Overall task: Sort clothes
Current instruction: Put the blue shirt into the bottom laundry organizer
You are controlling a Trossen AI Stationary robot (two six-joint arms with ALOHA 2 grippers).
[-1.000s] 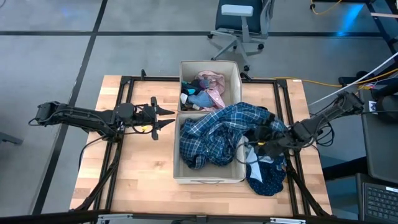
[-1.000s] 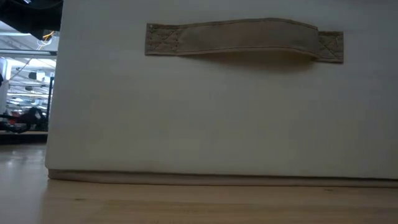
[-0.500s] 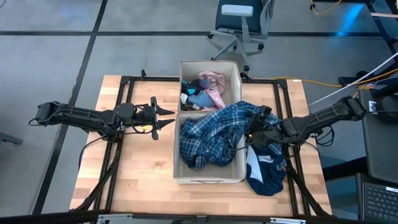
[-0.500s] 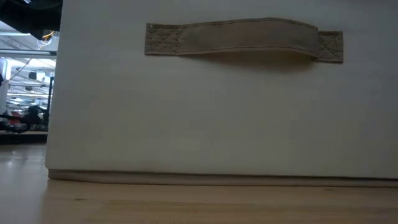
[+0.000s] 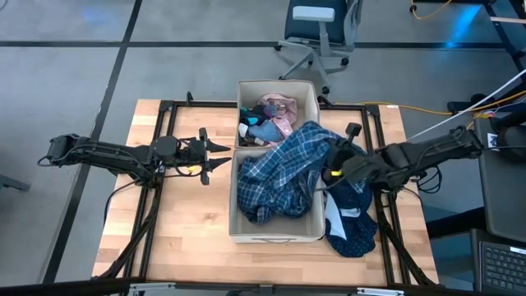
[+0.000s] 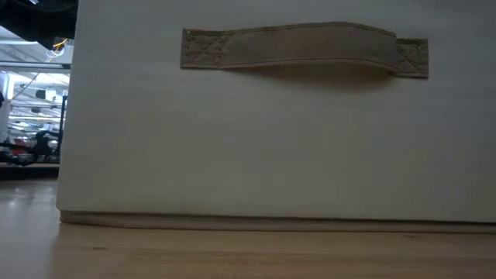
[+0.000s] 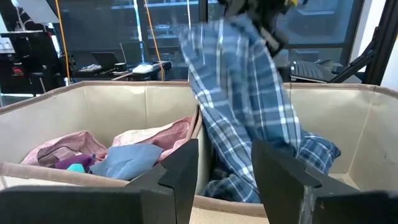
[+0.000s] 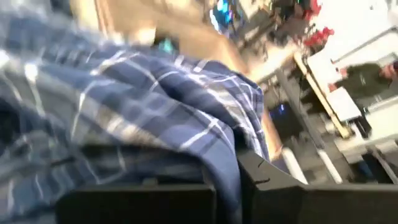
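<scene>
A blue-white plaid shirt [image 5: 279,177] is heaped in the near beige bin [image 5: 275,237], and its right part is drawn up to my right gripper [image 5: 332,163], which is shut on it above the bin's right wall. The far bin [image 5: 277,85] holds a pink shirt [image 5: 279,108] and small socks [image 5: 251,130]. A navy dotted garment [image 5: 355,234] with a white top [image 5: 335,220] lies on the table right of the near bin. My left gripper [image 5: 223,155] hovers open, level, left of the bins. My right gripper pinches a bunched fold of the plaid shirt [image 8: 214,146] between its two fingers, coming from the table's right and slanting slightly down. The shirt's upper part [image 7: 233,37] hangs below the fingers, fairly taut. Its lower part [image 7: 311,155] rests in the near bin.
The near bin's front wall with a strap handle [image 6: 302,48] fills the low view. Black frame rails [image 5: 164,131] run along the table. An office chair [image 5: 316,33] stands beyond the far edge. Bare wood [image 5: 185,222] lies at the near left.
My right gripper has taken hold of the plaid shirt and gone up and toward the far edge, rolling its wrist. The shirt's right part has been pulled up into a peak, uncovering more of the navy garment. The rest stays in the near bin.
</scene>
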